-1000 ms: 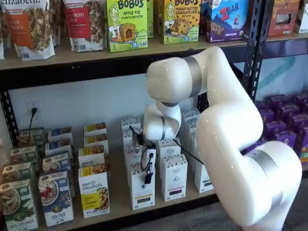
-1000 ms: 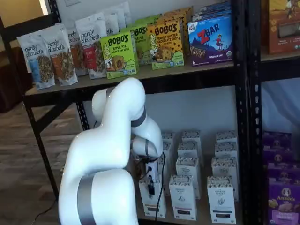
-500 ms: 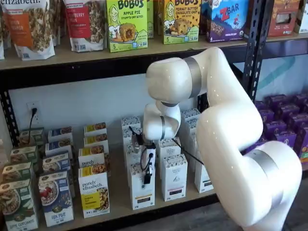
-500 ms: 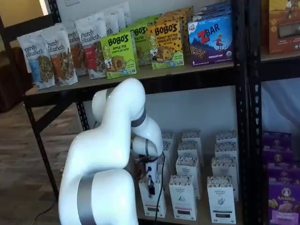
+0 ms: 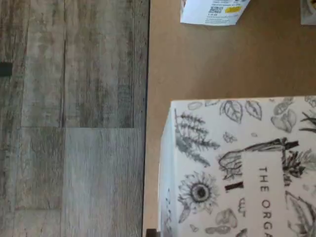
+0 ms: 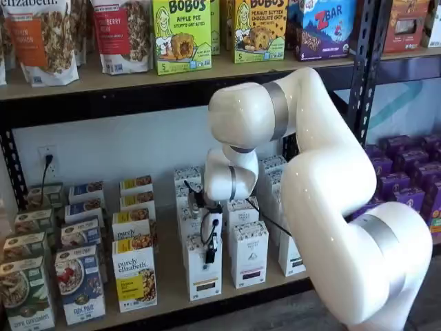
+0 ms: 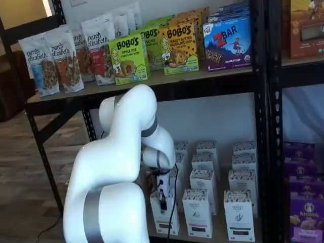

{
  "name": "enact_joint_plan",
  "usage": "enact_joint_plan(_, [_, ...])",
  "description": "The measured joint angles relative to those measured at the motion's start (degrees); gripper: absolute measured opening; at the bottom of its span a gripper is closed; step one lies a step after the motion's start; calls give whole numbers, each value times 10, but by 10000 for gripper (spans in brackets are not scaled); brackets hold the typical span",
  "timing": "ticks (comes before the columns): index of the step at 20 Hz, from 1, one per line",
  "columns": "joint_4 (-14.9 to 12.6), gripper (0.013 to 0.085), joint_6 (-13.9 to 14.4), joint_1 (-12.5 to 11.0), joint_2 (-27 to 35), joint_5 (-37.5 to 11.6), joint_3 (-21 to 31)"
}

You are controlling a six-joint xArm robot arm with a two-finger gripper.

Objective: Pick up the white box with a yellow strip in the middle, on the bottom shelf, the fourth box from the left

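Observation:
The white box (image 6: 202, 270) with a yellow band low on its front stands at the front of the bottom shelf (image 6: 170, 288). It also shows in a shelf view (image 7: 165, 218). My gripper (image 6: 210, 251) hangs right in front of its upper part, and shows in both shelf views (image 7: 162, 200). The black fingers are side-on with a cable beside them, so no gap shows. The wrist view shows a white carton top (image 5: 237, 168) with dark leaf and flower drawings, on the tan board (image 5: 197, 64).
Same-shaped white cartons (image 6: 249, 254) stand in rows to the right and behind. A yellow-labelled Purely Elizabeth box (image 6: 134, 274) stands to the left. The black front rail (image 5: 148, 74) borders grey plank floor (image 5: 74, 118). My white arm (image 6: 331, 200) covers the shelf's right part.

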Motion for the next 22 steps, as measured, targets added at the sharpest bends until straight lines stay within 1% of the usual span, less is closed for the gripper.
enact_joint_plan(3, [2, 650, -2, 0, -1, -2, 1])
enact_joint_plan(4, [3, 610, -3, 0, -1, -2, 1])
enact_joint_plan(5, [4, 610, -3, 0, -1, -2, 2])
enact_joint_plan(6, [4, 570, -3, 1, -2, -3, 2])
enact_joint_plan(7, [4, 570, -3, 1, -2, -3, 2])
enact_joint_plan(8, [4, 530, -3, 1, -2, -2, 2])
enact_joint_plan(9, [4, 530, -3, 1, -2, -2, 2])
enact_joint_plan(10, [4, 490, -3, 1, -2, -2, 2])
enact_joint_plan(11, [4, 490, -3, 1, -2, -1, 2])
enact_joint_plan(12, [4, 450, -3, 1, -2, 0, 2])
enact_joint_plan(17, [-4, 450, 5, 1, -3, 6, 2])
enact_joint_plan(22, [13, 450, -9, 4, -13, -5, 22])
